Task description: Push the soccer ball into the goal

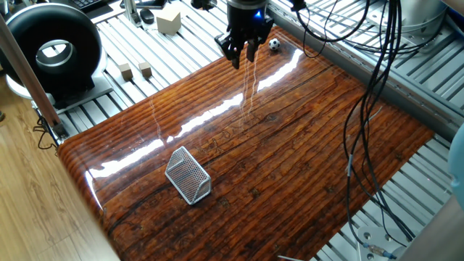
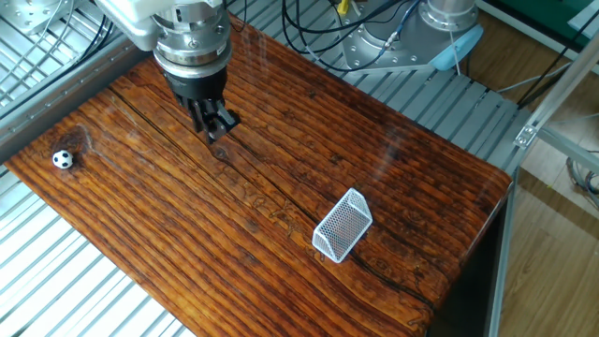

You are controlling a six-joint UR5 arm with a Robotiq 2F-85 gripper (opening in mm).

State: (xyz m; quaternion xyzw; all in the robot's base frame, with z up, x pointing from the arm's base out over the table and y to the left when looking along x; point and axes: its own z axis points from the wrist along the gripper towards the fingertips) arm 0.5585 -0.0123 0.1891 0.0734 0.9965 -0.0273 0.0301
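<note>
The soccer ball [image 1: 274,44] is a tiny white ball with black patches at the far corner of the wooden board; in the other fixed view it [image 2: 62,159] lies near the board's left corner. The goal [image 1: 188,175] is a silver mesh wedge near the board's near-left end; it also shows in the other fixed view [image 2: 343,224]. My gripper [image 1: 242,54] hangs well above the board a little left of the ball, fingers close together and holding nothing. In the other fixed view the gripper [image 2: 213,128] is well right of the ball.
A big black ring-shaped device [image 1: 52,49] stands off the board at the left. Small wooden cubes [image 1: 135,70] and a larger block [image 1: 168,20] lie on the slatted metal table beside it. Black cables [image 1: 377,94] hang over the board's right side.
</note>
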